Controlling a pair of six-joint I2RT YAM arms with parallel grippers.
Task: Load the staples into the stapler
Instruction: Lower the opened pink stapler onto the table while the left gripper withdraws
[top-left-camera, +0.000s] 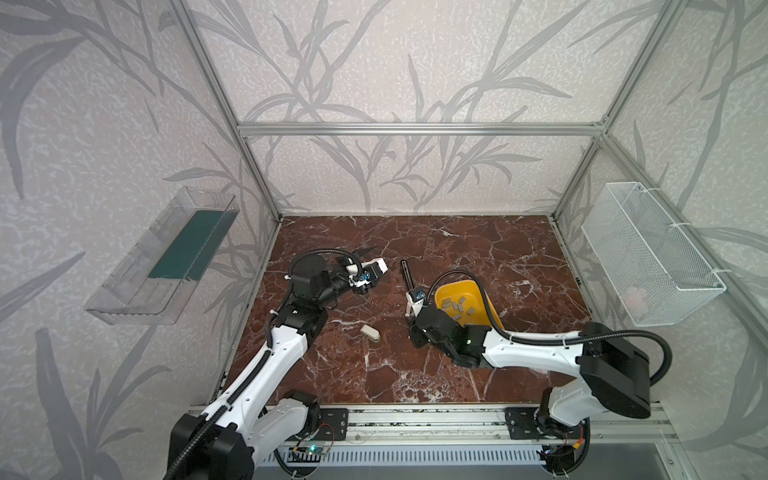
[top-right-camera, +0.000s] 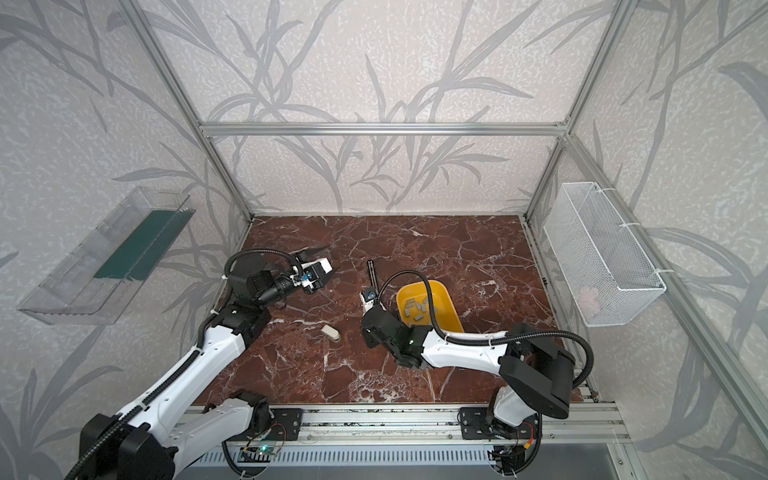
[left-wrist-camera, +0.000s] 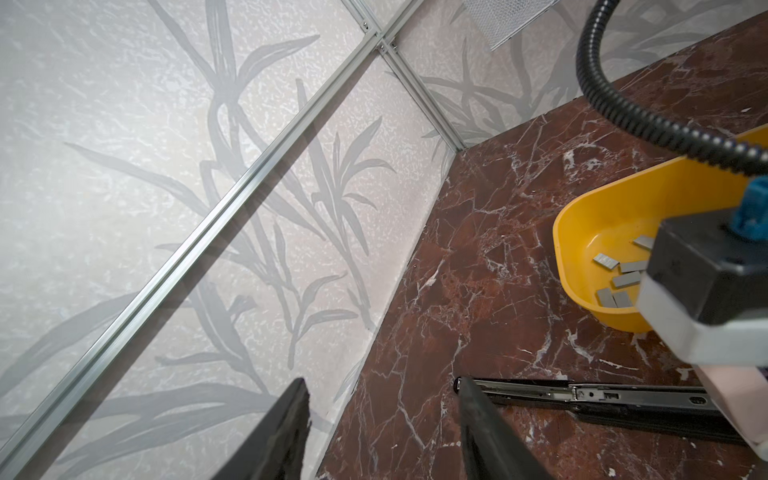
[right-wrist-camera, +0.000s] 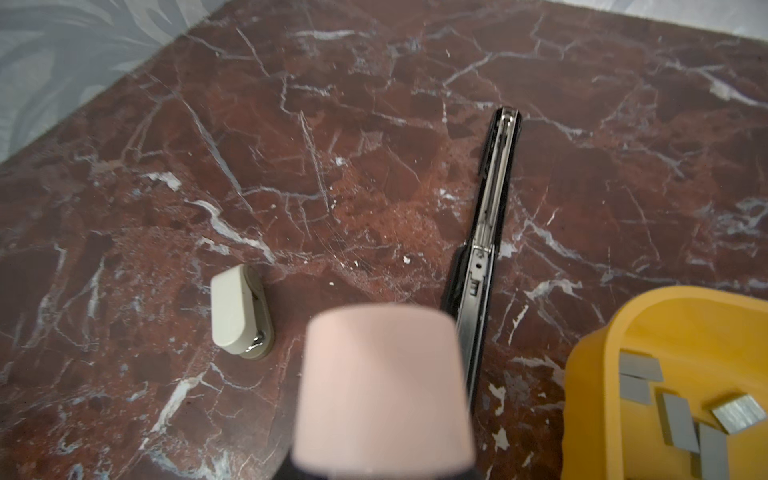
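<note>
Closest up, blurred in the right wrist view: pink lid (right-wrist-camera: 384, 386) of the stapler (right-wrist-camera: 484, 232), raised off its black magazine (top-left-camera: 406, 274) and pinched in the right claw (top-left-camera: 411, 311), fingers themselves hidden behind it. Magazine flat on the tabletop (top-left-camera: 478, 249), open channel up, nose toward the far edge, hinge end at the claw.

Staples (top-left-camera: 456, 307) loose in a yellow tray (top-left-camera: 457, 289): about seven grey strips, some overlapping, on the right half of the tabletop, roughly midway between near and far edges. Just beside the right claw, on its side toward the right edge; tray rim close to the claw, strips apart from it, none gripped.

Left claw (left-wrist-camera: 381, 380) across the stapler from the tray, toward the left edge and well apart from the staples. Jaws spread wide with nothing between them, aimed over the tabletop at the far right corner.

Beige stapler (top-left-camera: 370, 332), much smaller and shut, lying alone between the two arms, nearer the near edge than the magazine.

Any print on stapler or tray too small or too blurred to make out.
</note>
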